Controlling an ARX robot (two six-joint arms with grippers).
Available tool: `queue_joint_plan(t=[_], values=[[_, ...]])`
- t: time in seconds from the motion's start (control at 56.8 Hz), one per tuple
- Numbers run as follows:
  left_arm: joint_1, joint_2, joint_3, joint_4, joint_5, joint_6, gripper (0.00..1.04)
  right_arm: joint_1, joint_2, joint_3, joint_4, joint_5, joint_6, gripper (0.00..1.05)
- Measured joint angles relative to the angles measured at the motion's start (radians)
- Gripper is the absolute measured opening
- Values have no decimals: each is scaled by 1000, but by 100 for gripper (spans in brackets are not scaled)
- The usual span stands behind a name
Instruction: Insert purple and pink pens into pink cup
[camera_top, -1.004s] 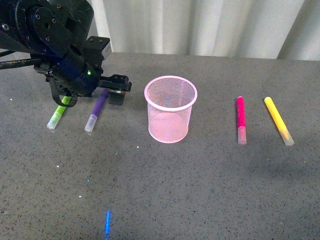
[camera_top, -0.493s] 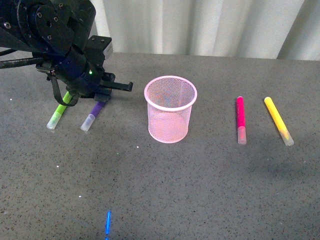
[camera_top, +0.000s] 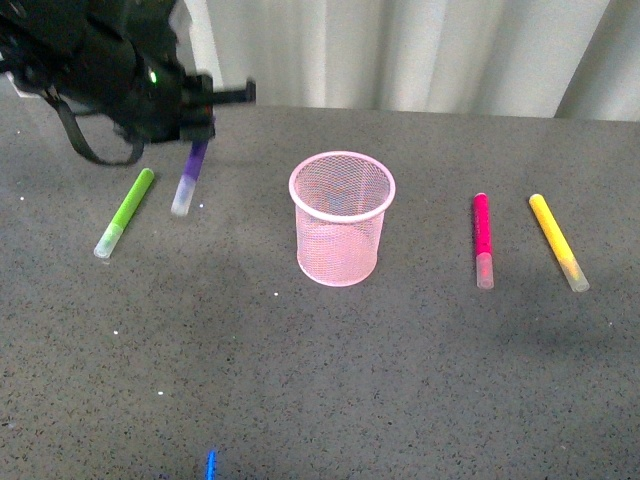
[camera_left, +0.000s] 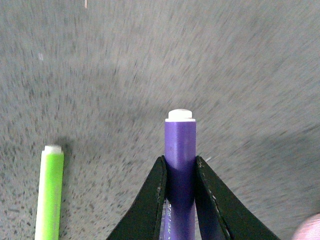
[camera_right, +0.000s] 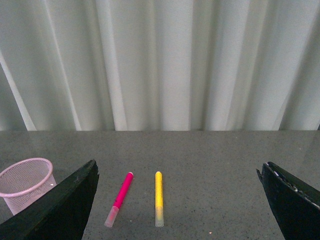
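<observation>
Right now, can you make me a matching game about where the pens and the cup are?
Things:
1. purple pen
2. pink pen
3. green pen
4. pink cup

Places:
A. standing upright in the middle
B. lying beside the yellow pen
C. pinched in the left gripper
D. lying on the table, far left

Pairs: 1-C, 2-B, 3-D, 4-A.

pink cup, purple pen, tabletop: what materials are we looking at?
The pink cup: see-through lattice wall with a solid rim, so wire mesh, probably painted metal, matte. The purple pen: smooth barrel with a faint sheen and a white end plug, likely plastic. The table: matte grey with fine speckle, stone or laminate; cannot tell which.
</observation>
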Motion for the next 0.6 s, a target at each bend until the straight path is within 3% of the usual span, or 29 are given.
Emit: queue_joint_plan(t=[0.37,0.599], values=[[-40,-353,-191,457,0,-298,13,0,0,0,0,0,0,98],[-160,-338,-318,755,-10,-406,13,0,0,0,0,0,0,98]])
